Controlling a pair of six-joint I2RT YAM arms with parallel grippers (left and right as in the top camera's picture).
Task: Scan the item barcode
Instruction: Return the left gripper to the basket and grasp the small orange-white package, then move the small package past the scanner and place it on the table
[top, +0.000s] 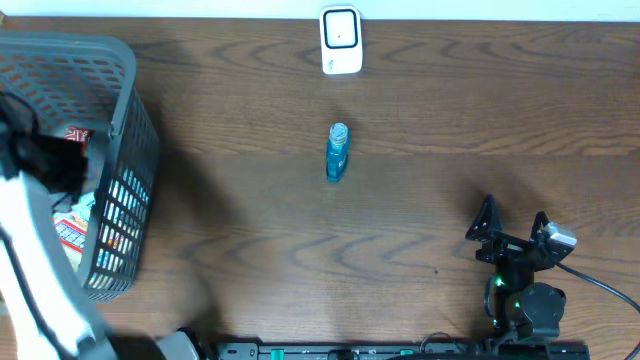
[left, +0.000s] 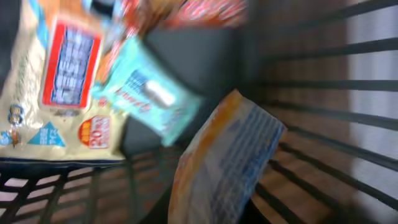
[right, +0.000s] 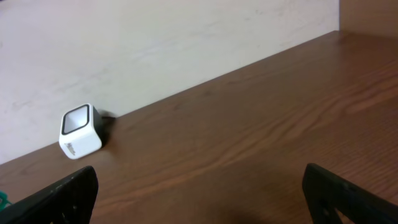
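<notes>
- Closest up on your left wrist cam is an orange-and-blue packet (left: 227, 168), tilted and filling the lower middle of a pretty blurry shot.
- Behind it you've got a teal packet (left: 149, 96) and a beige bag (left: 59, 81) with a red-and-blue label. All 3 are inside the basket (left: 323, 81), with dark bars running behind them.
- Your left claw (top: 48, 160) is down in that basket at the table's left edge. From overhead it's just a dark lump, but on its own cam it's most likely pinching the orange-and-blue packet.
- Your right claw (top: 513, 220) is spread wide with nothing in it, at the near right of the table (top: 450, 120). Its 2 black fingers (right: 68, 199) poke in at the bottom corners of its cam.
- The scanner (top: 340, 40) is the white cube at the far edge, center, right by the wall, with its dark-rimmed window tilted upward.
- 1 blue bottle (top: 337, 152) stands upright mid-table, cap up. It's near the scanner but not touching it, and well apart from both claws.
</notes>
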